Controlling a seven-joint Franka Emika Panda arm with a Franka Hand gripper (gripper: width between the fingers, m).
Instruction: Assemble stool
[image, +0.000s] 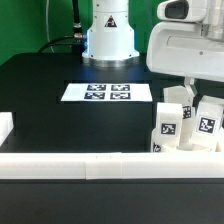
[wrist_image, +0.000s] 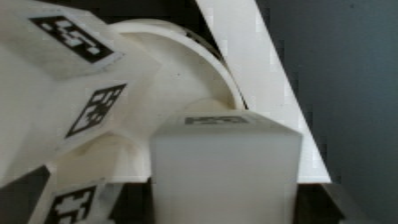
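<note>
One stool leg (image: 176, 108) stands upright, long axis vertical, in the gripper (image: 187, 92).

open black table (image: 40, 90) beyond the marker board (image: 97, 92); legs (image: 182, 125) crowding the border rail (image: 100, 165)

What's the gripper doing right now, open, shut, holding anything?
Gripper: shut, apparently on a stool leg; the exterior view hides the fingertips behind the white parts.

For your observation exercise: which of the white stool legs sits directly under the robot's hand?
The right-hand leg of the cluster; the hand comes down onto its top.
</note>
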